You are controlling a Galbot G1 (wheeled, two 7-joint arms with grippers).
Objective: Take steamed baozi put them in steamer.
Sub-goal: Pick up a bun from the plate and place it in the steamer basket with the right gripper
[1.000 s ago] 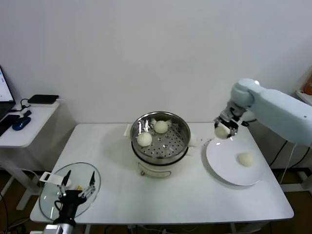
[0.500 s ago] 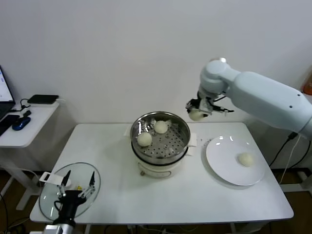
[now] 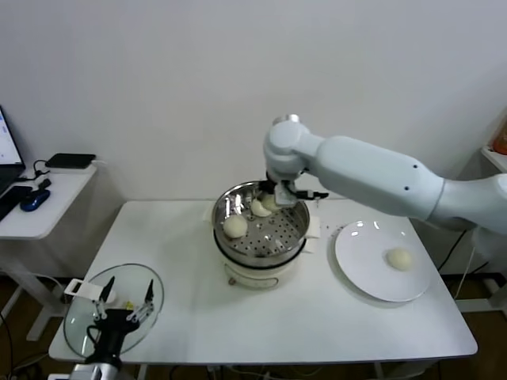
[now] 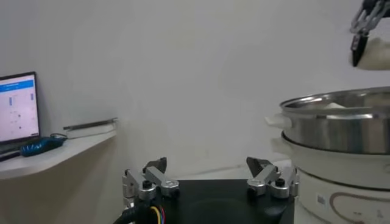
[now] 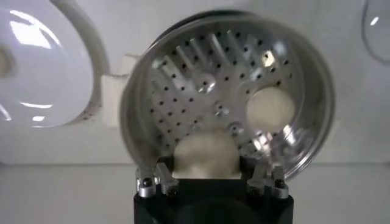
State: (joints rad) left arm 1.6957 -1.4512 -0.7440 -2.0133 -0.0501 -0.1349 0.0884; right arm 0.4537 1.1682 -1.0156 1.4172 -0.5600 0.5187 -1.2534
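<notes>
Head view, right arm: the smooth white arm is reaching in from the right side, elbow raised, wrist bending down over the back rim of the steamer (image 3: 261, 229).
Head view, right gripper (image 3: 272, 203): it is pinching a pale round bun (image 3: 270, 203) just above the basket's far side.
Head view, buns: one bun (image 3: 234, 226) is lying on the perforated floor at the basket's left; another (image 3: 257, 208) is sitting at the back, just beside the held one; a fourth (image 3: 399, 258) is resting on the flat white plate (image 3: 356, 261) to the right.
Head view, left arm: the left gripper (image 3: 125, 303) is waiting low at the table's near-left corner over the round glass lid (image 3: 79, 324), fingers spread.
Left wrist view: the two dark fingertips (image 4: 155, 165) are standing well apart; the shiny steel basket (image 4: 341, 125) is sitting on its white pot base beyond them.
Right wrist view: the gripper (image 5: 211, 173) is closing on the soft, matte held bun (image 5: 207, 152), looking down at the gleaming, hole-dotted floor (image 5: 201, 85) with a loose bun (image 5: 270, 108) on it.
</notes>
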